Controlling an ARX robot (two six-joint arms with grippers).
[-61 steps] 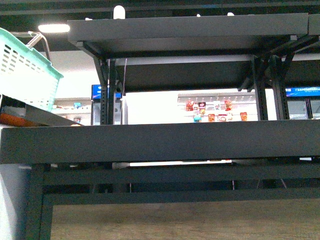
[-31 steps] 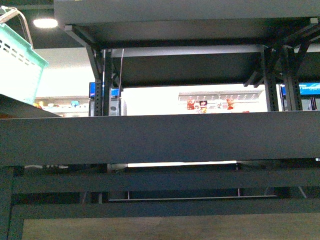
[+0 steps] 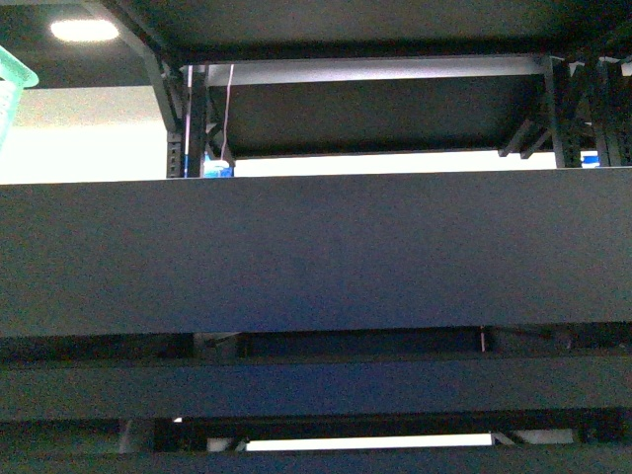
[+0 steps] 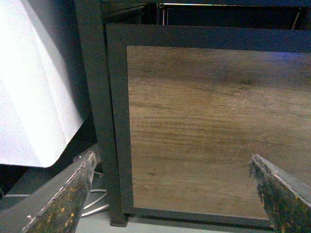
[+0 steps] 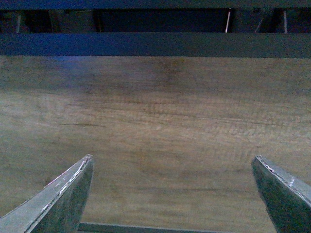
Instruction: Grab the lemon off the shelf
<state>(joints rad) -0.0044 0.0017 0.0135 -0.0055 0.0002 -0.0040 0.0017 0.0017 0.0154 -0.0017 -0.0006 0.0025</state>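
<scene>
No lemon shows in any view. The black metal shelf (image 3: 316, 252) fills the front view: the front edge of one dark deck runs across the middle, with perforated uprights (image 3: 176, 118) and another deck above. Neither arm shows in the front view. My left gripper (image 4: 170, 194) is open and empty, facing a wood-grain panel (image 4: 214, 126) in a dark frame. My right gripper (image 5: 172, 194) is open and empty, facing a wood-grain panel (image 5: 155, 131) under a dark bar.
A teal basket corner (image 3: 12, 71) shows at the upper left of the front view, with a ceiling lamp (image 3: 84, 30) beside it. In the left wrist view a white surface (image 4: 34, 97) stands beside the frame's dark post (image 4: 99, 111), with cables on the floor.
The front view has dropped: the shelf deck's front edge now fills the middle, the teal basket has slid almost out at the upper left, and the store shelves behind are hidden.
</scene>
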